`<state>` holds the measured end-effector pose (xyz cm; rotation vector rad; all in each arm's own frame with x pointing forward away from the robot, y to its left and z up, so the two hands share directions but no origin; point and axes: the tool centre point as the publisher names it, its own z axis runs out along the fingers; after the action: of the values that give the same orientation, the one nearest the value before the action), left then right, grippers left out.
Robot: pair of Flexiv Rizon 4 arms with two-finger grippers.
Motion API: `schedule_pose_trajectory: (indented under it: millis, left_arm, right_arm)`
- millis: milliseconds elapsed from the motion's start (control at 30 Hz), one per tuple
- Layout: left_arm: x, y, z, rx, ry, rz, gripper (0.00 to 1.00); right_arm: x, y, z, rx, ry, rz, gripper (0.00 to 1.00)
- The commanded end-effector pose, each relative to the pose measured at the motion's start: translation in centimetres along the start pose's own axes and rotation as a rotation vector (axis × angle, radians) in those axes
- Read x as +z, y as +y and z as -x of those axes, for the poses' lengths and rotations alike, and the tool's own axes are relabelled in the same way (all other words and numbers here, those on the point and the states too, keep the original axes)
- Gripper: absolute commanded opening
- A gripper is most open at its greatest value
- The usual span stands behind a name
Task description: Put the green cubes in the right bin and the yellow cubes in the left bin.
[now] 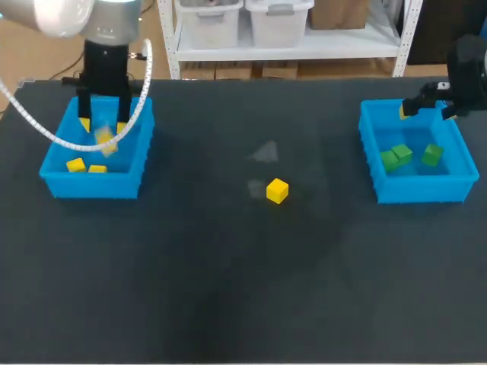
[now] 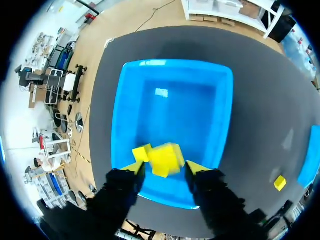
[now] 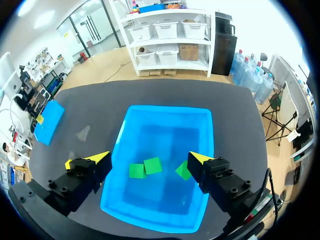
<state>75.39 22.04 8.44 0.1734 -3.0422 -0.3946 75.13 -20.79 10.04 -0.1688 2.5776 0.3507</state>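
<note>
My left gripper (image 1: 103,125) hangs open over the left blue bin (image 1: 95,186). A blurred yellow cube (image 1: 104,142) is loose just below its fingertips; in the left wrist view this cube (image 2: 165,159) shows between the open tips of the gripper (image 2: 165,170). Two more yellow cubes (image 1: 75,165) (image 1: 97,169) lie in that bin. One yellow cube (image 1: 278,190) sits alone mid-table. My right gripper (image 3: 150,160) stands open above the right blue bin (image 3: 165,109), which holds three green cubes (image 3: 136,171) (image 3: 152,165) (image 3: 182,170).
The dark table runs wide between the two bins, with only the single yellow cube (image 2: 280,183) on it. The right bin (image 1: 418,190) stands at the table's right side, and the left bin (image 3: 50,120) at its far left.
</note>
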Motion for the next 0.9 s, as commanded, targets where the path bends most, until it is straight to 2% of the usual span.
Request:
schedule_pose_trajectory:
  millis: [33,133,233,500,633,767,900]
  left_arm:
    - [-0.7,-0.3,-1.2,0.017,-0.364,-0.040,1.00]
    - [-2.7,-2.6,-1.1,0.101,-0.401,-0.084,1.00]
    - [-4.8,-6.4,-1.7,0.251,-0.423,-0.155,1.00]
    - [-8.3,-17.2,-5.6,0.615,-0.421,-0.269,1.00]
    - [-9.1,-21.6,-7.7,0.788,-0.406,-0.310,1.00]
    - [-8.8,-24.2,-9.7,0.889,-0.382,-0.330,1.00]
    - [-7.0,-25.6,-10.9,0.950,-0.331,-0.323,1.00]
  right_arm:
    - [-0.1,0.1,-0.2,0.001,-0.006,-0.008,1.00]
    - [-0.1,0.1,-0.2,0.001,-0.006,-0.008,1.00]
    - [-0.1,0.1,-0.2,0.001,-0.006,-0.008,1.00]
    - [-0.1,0.1,-0.2,0.001,-0.006,-0.008,1.00]
    - [-0.1,0.1,-0.2,0.001,-0.006,-0.008,1.00]
    - [-0.1,0.1,-0.2,0.001,-0.006,-0.008,1.00]
    - [-0.1,0.1,-0.2,0.001,-0.006,-0.008,1.00]
